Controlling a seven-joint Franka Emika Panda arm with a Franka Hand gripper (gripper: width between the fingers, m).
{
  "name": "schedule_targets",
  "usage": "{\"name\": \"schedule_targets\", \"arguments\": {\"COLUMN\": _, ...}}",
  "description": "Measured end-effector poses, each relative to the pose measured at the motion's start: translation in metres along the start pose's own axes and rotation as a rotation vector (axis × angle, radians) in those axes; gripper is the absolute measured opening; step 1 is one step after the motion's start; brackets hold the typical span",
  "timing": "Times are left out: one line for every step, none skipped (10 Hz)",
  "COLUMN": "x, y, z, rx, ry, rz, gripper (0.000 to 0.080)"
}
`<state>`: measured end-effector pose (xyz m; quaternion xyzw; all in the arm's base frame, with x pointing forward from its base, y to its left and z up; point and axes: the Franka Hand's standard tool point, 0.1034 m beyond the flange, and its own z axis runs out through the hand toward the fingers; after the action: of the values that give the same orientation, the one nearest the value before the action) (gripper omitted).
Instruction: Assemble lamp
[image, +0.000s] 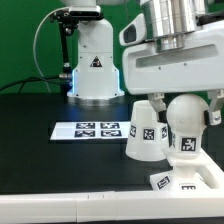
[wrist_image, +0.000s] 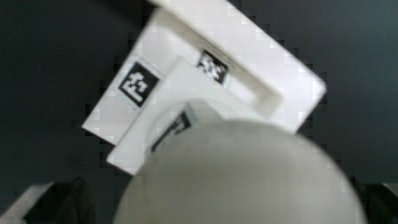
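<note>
Hand (image: 186, 98): at the upper right of the exterior view, directly above the bulb; its fingers seem to flank the bulb's round head, but whether they grip it cannot be told.
Bulb (image: 186, 124): upright at right of centre, long axis vertical, tagged neck pointing down toward the base.
Base (image: 190, 180): flat on the table (image: 40, 165) at the lower right, directly beneath the bulb; the bulb rests on it.
Shade (image: 145, 130): stands on the table just beside the bulb, toward the frame's centre.
Marker board (image: 94, 129): left of the shade, apart from it.
Wrist view: the bulb's grey blurred head (wrist_image: 222, 175) fills the lower frame; the base (wrist_image: 205, 85) lies beyond it.
Key relation: bulb axis appears in line with the base below, so the coming move is judged a turn of the hand about the bulb, at the same height.
</note>
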<state>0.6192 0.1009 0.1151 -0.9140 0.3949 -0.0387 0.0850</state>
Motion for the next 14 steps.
{"name": "schedule_targets", "arguments": {"x": 0.0033, "y": -0.0018, "z": -0.0038, "rx": -0.022, "ry": 0.004, "rz": -0.238, "gripper": 0.0698}}
{"name": "schedule_targets", "arguments": {"x": 0.0071, "y": -0.0003, "z": -0.0060, "rx": -0.032, "ry": -0.015, "rz": -0.414, "gripper": 0.0698}}
{"name": "schedule_targets", "arguments": {"x": 0.0071, "y": 0.0006, "z": -0.0054, "rx": -0.057, "ry": -0.047, "rz": -0.581, "gripper": 0.0698}}
{"name": "schedule_targets", "arguments": {"x": 0.0093, "y": -0.0006, "z": -0.0051, "rx": -0.053, "ry": -0.038, "rz": -0.614, "gripper": 0.0698}}
{"name": "schedule_targets", "arguments": {"x": 0.0099, "y": 0.0004, "z": -0.0047, "rx": -0.055, "ry": -0.039, "rz": -0.669, "gripper": 0.0698}}
{"name": "schedule_targets", "arguments": {"x": 0.0107, "y": 0.0009, "z": -0.0048, "rx": -0.055, "ry": -0.041, "rz": -0.748, "gripper": 0.0698}}
{"name": "schedule_targets", "arguments": {"x": 0.0114, "y": 0.0015, "z": -0.0048, "rx": -0.055, "ry": -0.043, "rz": -0.817, "gripper": 0.0698}}
{"name": "schedule_targets", "arguments": {"x": 0.0111, "y": 0.0020, "z": -0.0043, "rx": -0.067, "ry": -0.042, "rz": -0.931, "gripper": 0.0698}}
{"name": "schedule_targets", "arguments": {"x": 0.0082, "y": 0.0018, "z": -0.0029, "rx": -0.086, "ry": -0.044, "rz": -1.077, "gripper": 0.0698}}
{"name": "schedule_targets", "arguments": {"x": 0.0080, "y": 0.0018, "z": -0.0024, "rx": -0.093, "ry": -0.046, "rz": -1.222, "gripper": 0.0698}}
{"name": "schedule_targets", "arguments": {"x": 0.0107, "y": 0.0024, "z": -0.0023, "rx": -0.095, "ry": -0.037, "rz": -1.313, "gripper": 0.0698}}
{"name": "schedule_targets", "arguments": {"x": 0.0111, "y": 0.0026, "z": -0.0023, "rx": -0.095, "ry": -0.037, "rz": -1.312, "gripper": 0.0698}}
{"name": "schedule_targets", "arguments": {"x": 0.0111, "y": 0.0026, "z": -0.0022, "rx": -0.095, "ry": -0.036, "rz": -1.290, "gripper": 0.0698}}
{"name": "schedule_targets", "arguments": {"x": 0.0112, "y": 0.0026, "z": -0.0024, "rx": -0.095, "ry": -0.035, "rz": -1.272, "gripper": 0.0589}}
